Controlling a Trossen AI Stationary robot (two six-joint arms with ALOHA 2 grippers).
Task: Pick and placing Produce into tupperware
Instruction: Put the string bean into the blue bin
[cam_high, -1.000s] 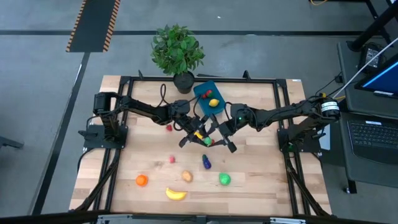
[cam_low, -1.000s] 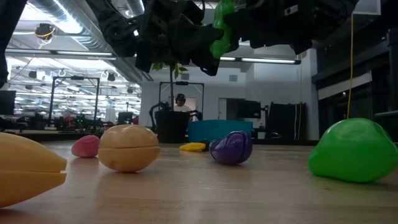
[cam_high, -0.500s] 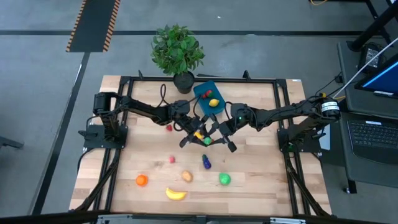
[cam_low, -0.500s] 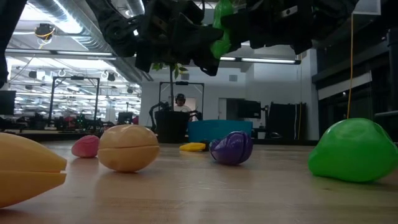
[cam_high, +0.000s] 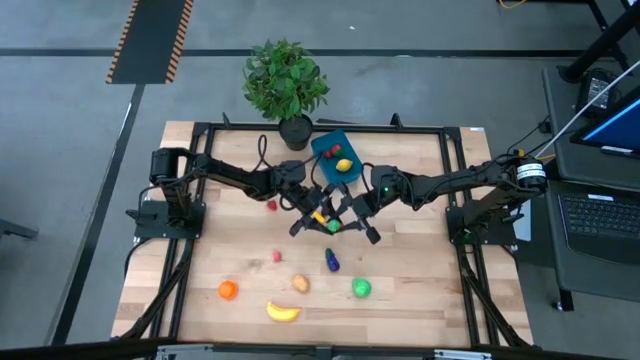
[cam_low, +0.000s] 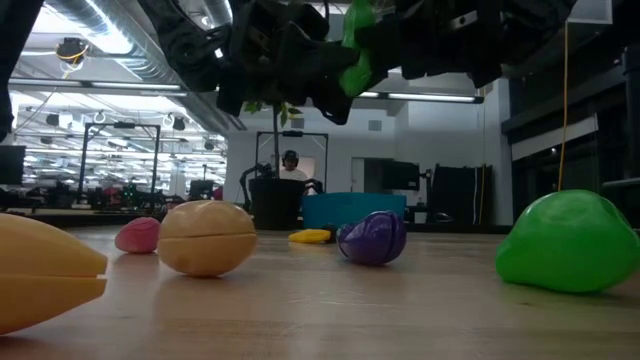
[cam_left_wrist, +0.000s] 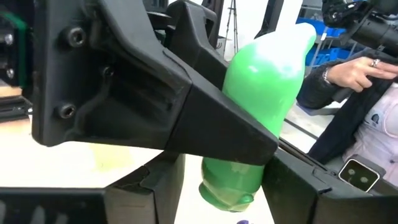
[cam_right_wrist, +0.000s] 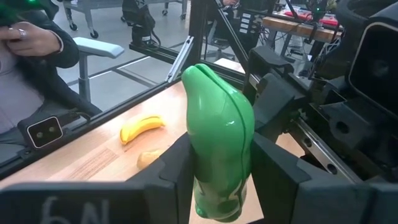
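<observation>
A green cucumber (cam_high: 333, 227) hangs in the air over the table's middle, between both grippers. My right gripper (cam_right_wrist: 217, 180) comes from the table's right and is shut on it. My left gripper (cam_left_wrist: 227, 186) comes from the left and is open. Its fingers stand on either side of the cucumber's lower end (cam_left_wrist: 230, 186), with a gap on one side. The blue tupperware (cam_high: 335, 160) sits just beyond, near the far edge, with a yellow and a red piece inside. More produce lies toward the near edge. My right gripper pinches the cucumber's sides near its lower end (cam_right_wrist: 199, 155) between its two fingers. The fingers come roughly level from the table's right and lie across it. The cucumber stands upright, lifted clear of the table. My left gripper: whether one finger (cam_left_wrist: 292, 186) touches the cucumber, I cannot tell.
On the table lie an eggplant (cam_high: 331, 261), green apple (cam_high: 361, 288), potato (cam_high: 300, 283), banana (cam_high: 283, 312), orange (cam_high: 228, 290) and two red pieces (cam_high: 271, 206) (cam_high: 277, 256). A potted plant (cam_high: 287, 85) stands at the far edge. A person's hand (cam_left_wrist: 351, 71) shows beyond the table.
Both arms have kept their place over the table's middle. In the low view the cucumber's lower part has shifted slightly between the dark fingers. It stays in the air.
</observation>
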